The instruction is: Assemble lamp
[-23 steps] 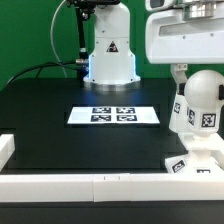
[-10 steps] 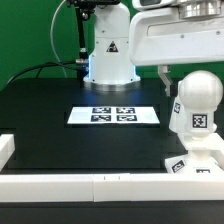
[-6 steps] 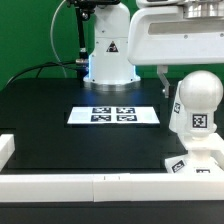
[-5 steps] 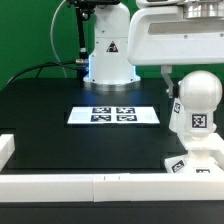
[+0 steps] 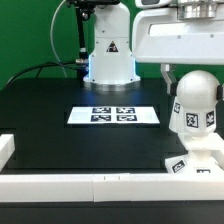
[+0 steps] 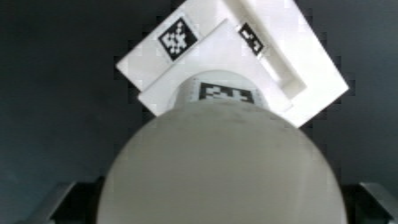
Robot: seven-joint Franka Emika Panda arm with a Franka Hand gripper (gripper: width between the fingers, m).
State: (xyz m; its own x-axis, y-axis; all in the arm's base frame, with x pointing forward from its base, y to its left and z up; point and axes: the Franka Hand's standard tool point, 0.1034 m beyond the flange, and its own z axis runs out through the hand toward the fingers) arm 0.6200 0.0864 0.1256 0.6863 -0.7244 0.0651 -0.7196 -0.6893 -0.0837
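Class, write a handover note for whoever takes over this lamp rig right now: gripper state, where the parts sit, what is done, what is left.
Gripper: closed around the bulb, it seems; a finger sits on each side.
Bulb: upright on the stem of the base, at the exterior view's right.
Shade: partly in view, behind the bulb.
Done: bulb placed on base; how firmly seated cannot be told.
Left: finish seating, release, add shade.

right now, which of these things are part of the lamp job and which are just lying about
Part of the job:
- bulb, sitting upright on the base
- square base, at the exterior view's right
- shade, partly in view behind the bulb

Just lying about:
- marker board, flat in the middle of the table
- white rails along the front edge
- black table
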